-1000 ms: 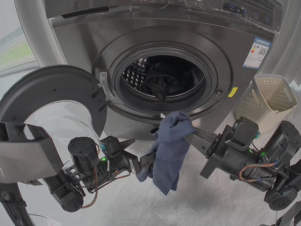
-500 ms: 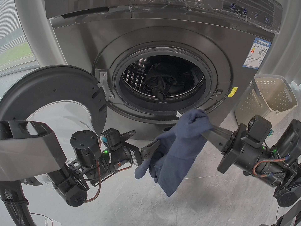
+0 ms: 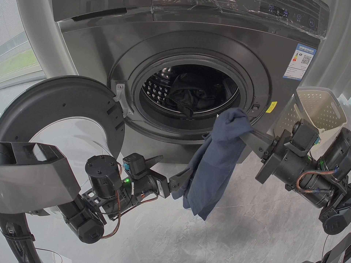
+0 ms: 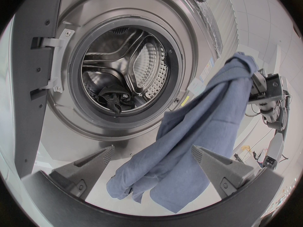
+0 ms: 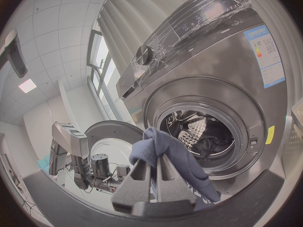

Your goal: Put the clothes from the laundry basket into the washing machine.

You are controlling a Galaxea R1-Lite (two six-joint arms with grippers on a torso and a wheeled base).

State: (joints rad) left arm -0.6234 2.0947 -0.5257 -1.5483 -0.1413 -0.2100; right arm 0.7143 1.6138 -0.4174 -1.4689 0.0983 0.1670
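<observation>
While the washing machine [image 3: 95,52], its door [image 3: 62,99] swung open on our left and the laundry basket [image 3: 321,114] on our right stand as before, the blue garment [image 3: 215,157] has risen to the lower right of the door seal [image 3: 172,123]. Our right gripper [image 3: 246,136] stays clamped on its bunched top. Our left gripper [image 4: 152,148] has its fingers apart, the cloth's tail hanging loose between them. We judge the carry nearly done. Dark clothes [image 3: 190,92] already lie inside, and the trailing hem could snag on that seal.
</observation>
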